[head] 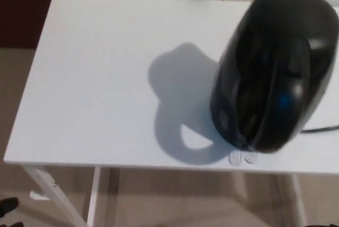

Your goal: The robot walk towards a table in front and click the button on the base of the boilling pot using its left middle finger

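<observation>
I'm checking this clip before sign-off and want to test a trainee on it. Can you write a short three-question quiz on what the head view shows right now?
1. True or false: one of the robot's hands is touching the kettle.
2. Multiple choice: where on the white table does the kettle stand? A) far left corner B) right side, near the front edge C) centre, at the back
3. Fill in: the kettle's shadow falls to its ____ in the picture.

Key
1. False: neither hand is near it.
2. B
3. left

The small clear tab at the kettle's base, by the table's front edge, may be the button; it is too blurred to be sure.
</observation>
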{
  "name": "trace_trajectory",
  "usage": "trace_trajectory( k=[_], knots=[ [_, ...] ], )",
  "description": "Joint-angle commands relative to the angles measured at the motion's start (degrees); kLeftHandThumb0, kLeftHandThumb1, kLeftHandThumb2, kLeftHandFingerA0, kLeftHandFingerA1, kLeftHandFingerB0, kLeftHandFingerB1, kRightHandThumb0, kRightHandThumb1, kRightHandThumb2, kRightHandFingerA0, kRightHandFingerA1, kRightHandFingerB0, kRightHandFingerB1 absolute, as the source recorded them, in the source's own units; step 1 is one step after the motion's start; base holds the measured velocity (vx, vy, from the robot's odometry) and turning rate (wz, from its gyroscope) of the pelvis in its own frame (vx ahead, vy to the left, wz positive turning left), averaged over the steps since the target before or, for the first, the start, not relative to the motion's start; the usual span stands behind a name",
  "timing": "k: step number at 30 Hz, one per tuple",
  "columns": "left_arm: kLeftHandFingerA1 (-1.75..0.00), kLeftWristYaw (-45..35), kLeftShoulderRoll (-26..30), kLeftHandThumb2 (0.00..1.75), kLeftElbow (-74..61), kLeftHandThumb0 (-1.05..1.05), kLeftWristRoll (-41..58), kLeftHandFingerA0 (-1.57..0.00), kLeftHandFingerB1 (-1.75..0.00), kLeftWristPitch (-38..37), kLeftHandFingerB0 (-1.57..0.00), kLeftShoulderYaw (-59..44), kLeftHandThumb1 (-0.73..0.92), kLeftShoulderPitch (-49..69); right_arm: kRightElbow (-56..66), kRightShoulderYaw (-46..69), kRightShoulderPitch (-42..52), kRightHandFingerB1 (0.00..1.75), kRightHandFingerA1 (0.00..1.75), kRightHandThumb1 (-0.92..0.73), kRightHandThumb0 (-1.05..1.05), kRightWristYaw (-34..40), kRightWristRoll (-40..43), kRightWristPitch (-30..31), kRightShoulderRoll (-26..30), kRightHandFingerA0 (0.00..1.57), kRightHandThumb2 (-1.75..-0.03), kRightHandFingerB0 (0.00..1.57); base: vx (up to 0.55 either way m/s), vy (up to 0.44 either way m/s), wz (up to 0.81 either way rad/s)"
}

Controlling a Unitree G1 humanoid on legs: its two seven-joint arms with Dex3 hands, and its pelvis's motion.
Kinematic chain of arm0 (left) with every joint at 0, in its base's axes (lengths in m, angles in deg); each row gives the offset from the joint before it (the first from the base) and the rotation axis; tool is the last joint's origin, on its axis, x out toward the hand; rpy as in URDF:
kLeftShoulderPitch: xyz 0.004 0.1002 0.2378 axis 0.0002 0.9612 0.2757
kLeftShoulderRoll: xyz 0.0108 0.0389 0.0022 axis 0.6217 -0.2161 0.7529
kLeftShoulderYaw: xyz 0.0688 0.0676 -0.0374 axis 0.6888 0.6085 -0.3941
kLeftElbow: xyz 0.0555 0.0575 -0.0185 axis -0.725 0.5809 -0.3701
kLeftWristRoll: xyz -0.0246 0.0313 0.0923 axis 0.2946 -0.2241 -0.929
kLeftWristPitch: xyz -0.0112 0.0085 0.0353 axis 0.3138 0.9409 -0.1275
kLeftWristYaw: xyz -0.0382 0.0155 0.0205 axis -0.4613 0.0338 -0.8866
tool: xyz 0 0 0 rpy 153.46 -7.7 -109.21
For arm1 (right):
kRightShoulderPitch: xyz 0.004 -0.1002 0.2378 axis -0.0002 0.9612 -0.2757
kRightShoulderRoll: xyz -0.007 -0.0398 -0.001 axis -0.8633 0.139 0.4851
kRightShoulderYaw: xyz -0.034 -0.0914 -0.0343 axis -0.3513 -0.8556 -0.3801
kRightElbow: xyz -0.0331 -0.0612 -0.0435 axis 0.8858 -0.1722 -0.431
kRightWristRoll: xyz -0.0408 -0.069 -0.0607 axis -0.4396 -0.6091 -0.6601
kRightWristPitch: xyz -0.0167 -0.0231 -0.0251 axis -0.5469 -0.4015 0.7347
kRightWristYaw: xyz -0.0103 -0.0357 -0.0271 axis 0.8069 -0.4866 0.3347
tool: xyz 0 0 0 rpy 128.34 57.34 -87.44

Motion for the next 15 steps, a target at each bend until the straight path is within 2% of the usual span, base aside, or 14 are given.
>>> trace_trajectory(
  k=[1, 2, 3, 4, 5, 7, 8, 15],
  knots=[
    [-0.46, 0.1, 0.3, 0.65, 1.0, -0.31, 0.6, -0.43, -0.44, -0.2, -0.38, -0.3, 0.51, 0.6, -0.5, 0.3, 0.5, 0.43, 0.53, -0.60, -0.28, -0.4, 0.2, -0.5, 0.8, 0.71, -0.57, 0.53, 0.12, 0.002, 0.06],
    [-0.40, -0.1, 0.3, 0.56, 0.7, -0.25, 0.5, -0.44, -0.37, -0.2, -0.38, -0.2, 0.59, 0.8, -0.4, 0.2, 0.5, 0.42, 0.53, -0.60, -0.27, -0.3, 0.1, -0.2, 0.8, 0.71, -0.57, 0.53, 0.12, -0.041, 0.10],
    [-0.38, 0.0, 0.3, 0.56, 0.5, -0.25, 0.3, -0.41, -0.37, -0.3, -0.37, -0.1, 0.60, 1.0, -0.3, 0.1, 0.5, 0.52, 0.62, -0.51, -0.36, -0.1, -0.1, 0.0, 0.8, 0.67, -0.76, 0.47, 0.10, -0.059, 0.07],
    [-0.38, 0.2, 0.3, 0.56, 0.5, -0.25, 0.0, -0.41, -0.37, -0.6, -0.37, 0.1, 0.60, 1.0, -0.2, -0.1, 0.5, 0.52, 0.62, -0.51, -0.36, 0.1, -0.4, 0.2, 0.9, 0.67, -0.76, 0.47, 0.09, -0.087, 0.07],
    [-0.38, 0.1, 0.3, 0.56, 0.4, -0.25, 0.0, -0.41, -0.36, -0.6, -0.37, 0.1, 0.60, 1.1, -0.2, -0.1, 0.5, 0.42, 0.52, -0.61, -0.28, 0.1, -0.4, 0.3, 0.9, 0.72, -0.58, 0.52, 0.09, -0.114, 0.06],
    [-0.39, 0.3, 0.3, 0.56, 0.2, -0.25, 0.2, -0.43, -0.37, -0.2, -0.39, 0.0, 0.59, 1.1, -0.4, 0.0, 0.4, 0.42, 0.52, -0.61, -0.27, -0.1, -0.2, 0.2, 0.8, 0.71, -0.58, 0.53, 0.09, -0.141, 0.12],
    [-0.38, 0.0, 0.3, 0.55, 0.6, -0.24, 0.4, -0.41, -0.37, -0.3, -0.38, -0.1, 0.58, 0.9, -0.9, 0.0, 0.2, 0.52, 0.61, -0.51, -0.36, -0.1, -0.2, -0.1, 0.9, 0.65, -0.75, 0.48, 0.15, -0.003, -0.73],
    [-0.39, -0.1, 0.4, 0.56, 0.9, -0.25, 0.1, -0.42, -0.37, -0.5, -0.37, 0.0, 0.59, 0.7, 0.0, -0.4, 0.5, 0.51, 0.60, -0.52, -0.36, 0.3, -0.7, 0.3, 1.0, 0.65, -0.75, 0.47, 0.10, 0.016, 0.03]
  ],
)
